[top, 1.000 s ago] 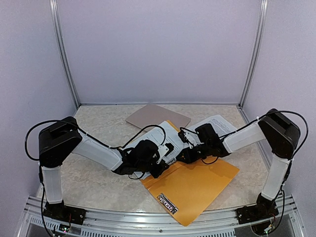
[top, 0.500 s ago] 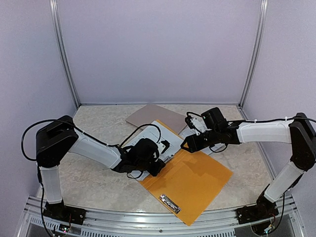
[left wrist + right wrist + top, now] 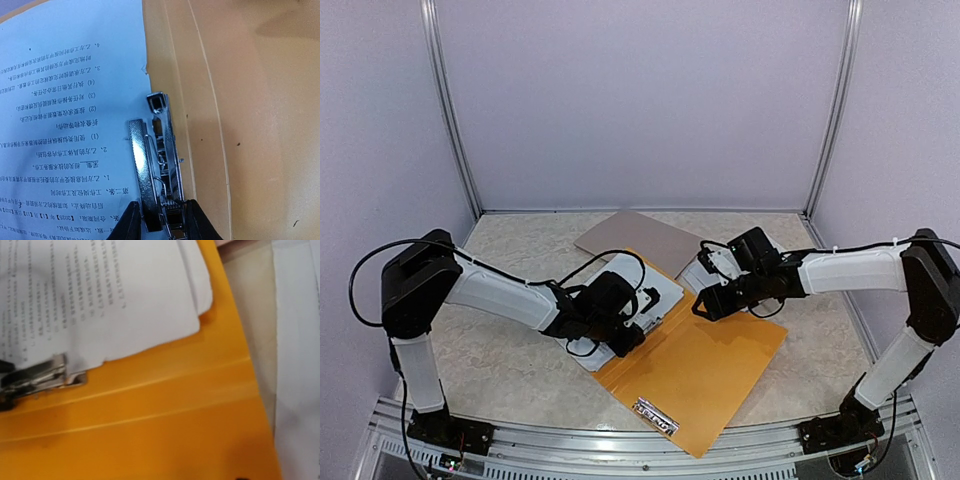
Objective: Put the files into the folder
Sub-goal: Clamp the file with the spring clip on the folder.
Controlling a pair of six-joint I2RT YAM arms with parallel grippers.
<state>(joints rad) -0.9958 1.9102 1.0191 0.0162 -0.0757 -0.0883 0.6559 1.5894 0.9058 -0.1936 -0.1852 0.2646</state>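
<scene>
The files [image 3: 655, 290] lie as a white printed stack on the left half of the open orange folder [image 3: 710, 370], which is spread flat on the table [image 3: 510, 370] between the two arms, one corner reaching toward the near edge.

The left gripper [image 3: 628, 325] is closed on the metal clip [image 3: 155, 165] along the folder's inner crease. In the left wrist view its dark fingers [image 3: 131, 224] press the clip's base from both sides, and the clip's silver arm lies on the edge of the files [image 3: 65, 100], with bare folder [image 3: 240, 100] to the right.

The right gripper [image 3: 705, 303] hovers over the folder's far right corner with nothing in it; its jaws are a little over half open. Its wrist view looks down on the files [image 3: 100, 290], the metal clip [image 3: 40, 375], the folder [image 3: 150, 430] and a loose sheet [image 3: 300, 315] on the table beside the folder's edge.

A grey-brown clipboard [image 3: 640, 235] lies behind the folder, nearer the table's far edge.
</scene>
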